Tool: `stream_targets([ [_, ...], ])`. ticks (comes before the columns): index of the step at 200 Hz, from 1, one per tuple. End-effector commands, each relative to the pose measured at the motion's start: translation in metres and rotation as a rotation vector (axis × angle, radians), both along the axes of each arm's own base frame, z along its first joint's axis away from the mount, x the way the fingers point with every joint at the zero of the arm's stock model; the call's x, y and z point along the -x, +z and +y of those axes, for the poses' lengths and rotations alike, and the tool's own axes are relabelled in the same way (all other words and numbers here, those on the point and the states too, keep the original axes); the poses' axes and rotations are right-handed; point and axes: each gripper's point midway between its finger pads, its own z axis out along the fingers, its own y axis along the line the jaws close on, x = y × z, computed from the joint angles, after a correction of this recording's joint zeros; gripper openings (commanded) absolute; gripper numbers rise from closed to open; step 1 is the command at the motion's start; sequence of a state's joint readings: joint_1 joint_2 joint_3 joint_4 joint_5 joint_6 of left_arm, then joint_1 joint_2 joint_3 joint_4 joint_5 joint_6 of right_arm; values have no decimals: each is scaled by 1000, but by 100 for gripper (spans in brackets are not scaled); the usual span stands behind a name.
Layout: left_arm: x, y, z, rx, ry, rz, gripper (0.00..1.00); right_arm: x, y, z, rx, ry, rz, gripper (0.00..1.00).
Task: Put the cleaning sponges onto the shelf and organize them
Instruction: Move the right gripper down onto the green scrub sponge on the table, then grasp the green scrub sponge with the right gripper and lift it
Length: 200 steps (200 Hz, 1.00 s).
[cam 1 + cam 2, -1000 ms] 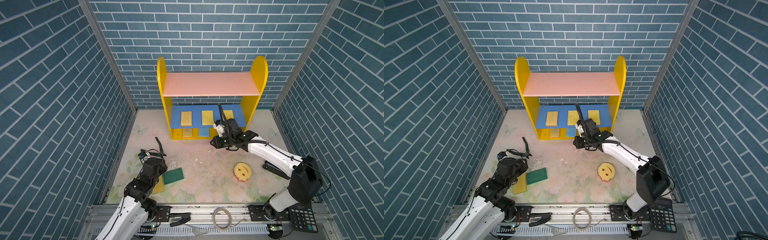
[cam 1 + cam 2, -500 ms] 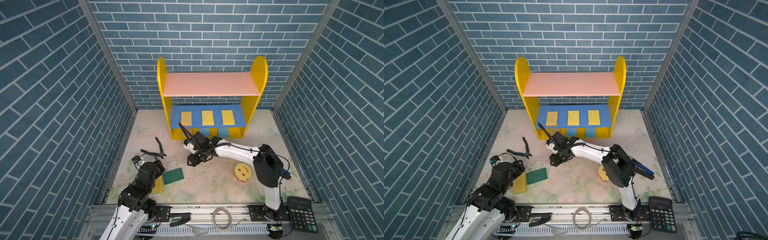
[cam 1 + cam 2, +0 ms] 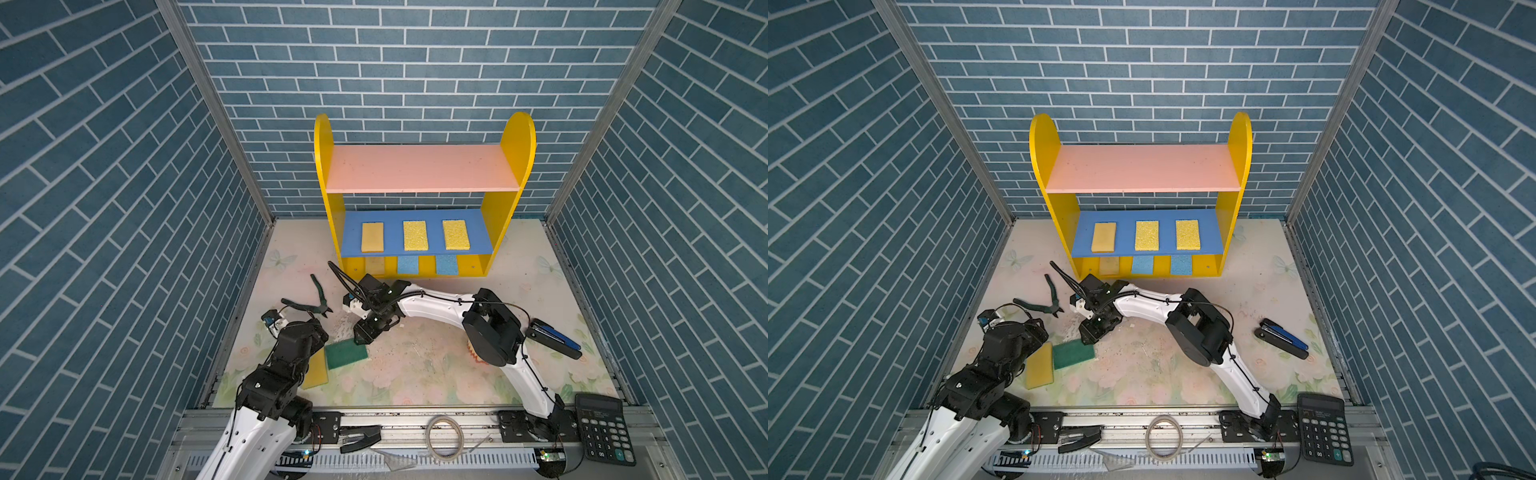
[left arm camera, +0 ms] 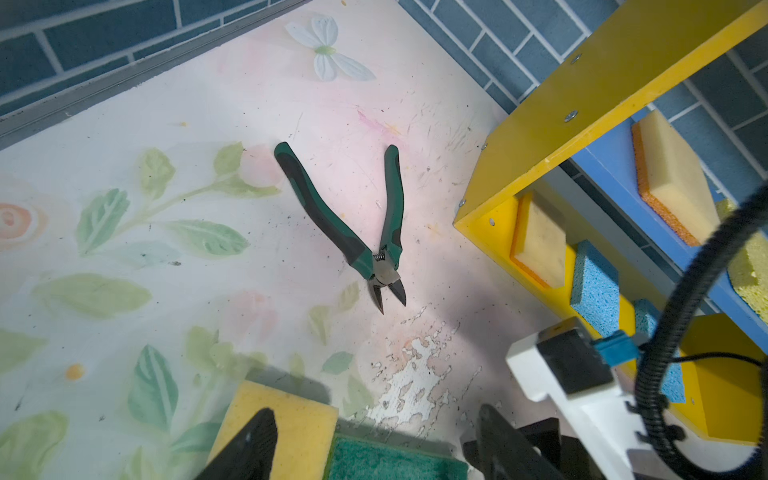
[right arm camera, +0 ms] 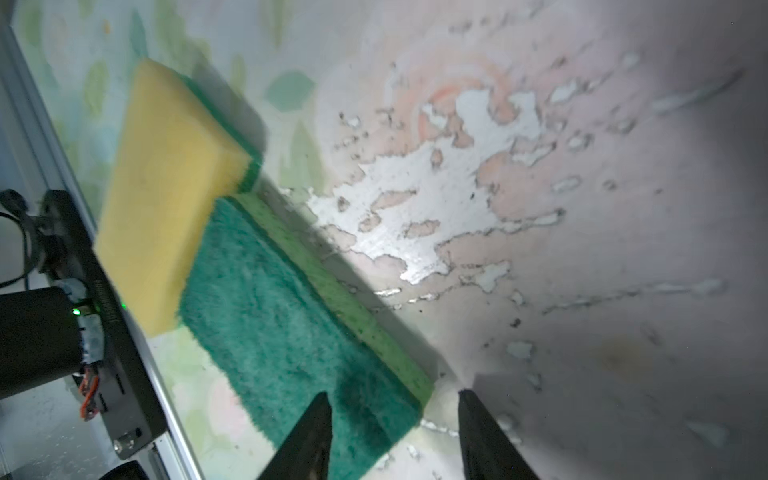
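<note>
The shelf (image 3: 419, 168) stands at the back. Three cleaning sponges lie on its blue board (image 3: 476, 224), one tan (image 3: 372, 237) and two yellow (image 3: 415, 235). A tan one and two blue ones (image 3: 407, 265) sit on the base. A green-topped sponge (image 3: 346, 354) (image 5: 270, 316) and a yellow sponge (image 3: 1039, 365) lie touching on the table. My right gripper (image 5: 394, 394) (image 3: 359, 338) is open, its fingers straddling the green sponge's corner. My left gripper (image 4: 374, 411) is open, raised near both sponges. The round smiley sponge (image 3: 473, 355) is mostly hidden behind the right arm.
Green pliers (image 3: 309, 301) (image 4: 365, 232) lie open on the table just beyond the two sponges. A blue and black stapler (image 3: 552, 338) lies at the right. A black calculator (image 3: 604, 428) and a cable coil (image 3: 444, 432) sit on the front rail. Brick walls close in on three sides.
My right arm swung from the shelf's front down and left to the green-topped sponge, its jaws opening wider. My left gripper opened wider and shifted slightly.
</note>
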<state>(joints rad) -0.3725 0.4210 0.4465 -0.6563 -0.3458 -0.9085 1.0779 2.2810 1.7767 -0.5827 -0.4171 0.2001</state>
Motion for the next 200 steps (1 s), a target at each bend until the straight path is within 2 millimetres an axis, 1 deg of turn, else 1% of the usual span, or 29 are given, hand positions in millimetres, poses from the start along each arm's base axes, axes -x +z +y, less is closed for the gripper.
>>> stream_targets([
  [1,-2,3,3,-21,11,-4,77,15,-22,-6,47,41,26,49],
  [18,-3,1,2,-16,11,0,78,18,-28,-7,40,19,38,42],
  [48,-2,-7,3,-15,17,7,77,18,-33,-8,39,-19,48,16],
  [66,-4,-6,0,-7,6,-1,78,17,-31,-6,20,-32,47,10],
  [80,-6,-5,0,-23,-3,-3,77,15,-28,-3,1,-43,44,3],
  [89,-5,-6,1,-33,-1,5,77,14,-25,-2,-4,-49,41,0],
  [105,-7,-7,0,-33,-8,11,77,9,-16,-2,-20,-64,29,0],
  [124,-10,-6,-2,-42,-21,4,77,-6,-1,-5,-56,-111,1,0],
  [128,-11,-6,-2,-45,-21,3,77,-10,-2,-8,-58,-125,0,0],
  [130,-11,-5,-2,-47,-21,3,77,-12,9,-7,-78,-132,-9,0],
  [133,-12,-4,-2,-46,-21,0,78,-16,16,-9,-92,-144,-16,0],
  [140,-12,-3,-2,-48,-21,-2,78,-24,24,-13,-108,-174,-22,0],
  [156,-15,-1,-3,-48,-25,-15,78,-42,51,-25,-164,-241,-40,0],
  [180,-16,-1,-3,-57,-28,-18,78,-71,96,-54,-185,-380,-110,0],
  [200,-19,1,-5,-49,-38,-30,78,-86,133,-80,-188,-483,-229,0],
])
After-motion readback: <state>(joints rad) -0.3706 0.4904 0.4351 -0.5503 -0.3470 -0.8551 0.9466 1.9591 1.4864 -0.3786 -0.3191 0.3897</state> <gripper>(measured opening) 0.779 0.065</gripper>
